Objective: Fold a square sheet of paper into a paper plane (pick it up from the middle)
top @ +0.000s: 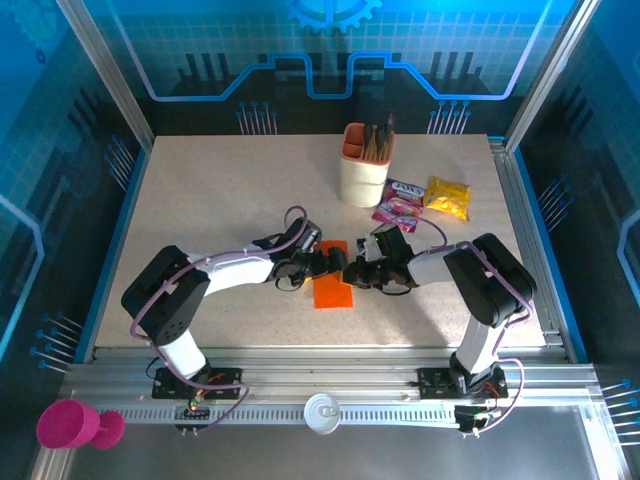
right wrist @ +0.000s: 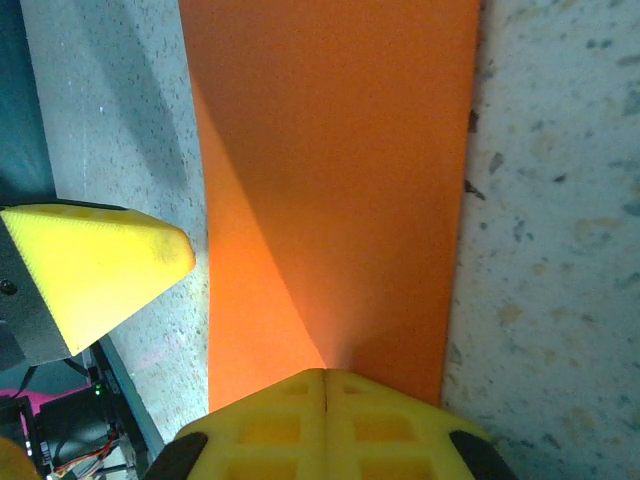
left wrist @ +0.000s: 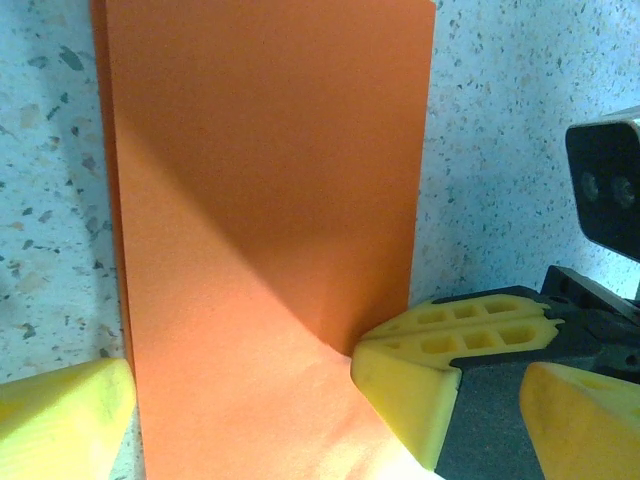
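The square sheet of paper [top: 333,292] is bright orange and lies folded to a narrow rectangle on the speckled table, right beneath where both grippers meet. My left gripper [top: 334,263] is open; in the left wrist view its yellow fingers [left wrist: 62,415] stand on either side of the paper [left wrist: 270,200]. My right gripper [right wrist: 325,378] is shut, its joined tips at the right long edge of the paper [right wrist: 330,170], about midway along it. In the left wrist view the right gripper's closed fingers [left wrist: 450,345] touch the paper's right edge, where the top layer bulges slightly.
A beige-and-orange pen cup [top: 365,165] stands at the back centre. Pink [top: 398,203] and yellow [top: 447,197] snack packets lie to its right. A pink object [top: 70,425] and a white roll [top: 322,412] sit off the table's front rail.
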Controlling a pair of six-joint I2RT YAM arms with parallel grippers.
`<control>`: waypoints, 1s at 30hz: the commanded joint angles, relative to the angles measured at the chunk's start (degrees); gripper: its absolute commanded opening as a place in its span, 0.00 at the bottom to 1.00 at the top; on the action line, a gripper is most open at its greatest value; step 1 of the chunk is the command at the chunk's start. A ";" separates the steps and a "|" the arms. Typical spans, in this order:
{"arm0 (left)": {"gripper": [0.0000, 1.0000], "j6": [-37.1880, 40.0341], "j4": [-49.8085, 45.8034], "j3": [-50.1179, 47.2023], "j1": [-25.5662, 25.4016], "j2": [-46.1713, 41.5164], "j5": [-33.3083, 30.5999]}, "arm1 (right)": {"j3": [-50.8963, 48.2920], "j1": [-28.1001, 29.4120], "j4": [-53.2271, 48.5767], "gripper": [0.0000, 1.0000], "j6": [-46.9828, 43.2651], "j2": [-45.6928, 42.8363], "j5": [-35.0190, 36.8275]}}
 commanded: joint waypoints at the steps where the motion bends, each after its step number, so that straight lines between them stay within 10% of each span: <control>1: 1.00 1.06 -2.28 2.78 -1.09 0.32 -1.16 | -1.95 -0.60 -3.06 0.00 -0.91 3.29 2.22; 30: 1.00 -0.77 -2.53 3.37 -1.58 4.06 -5.75 | -4.40 -1.69 0.02 0.00 -0.02 4.34 0.71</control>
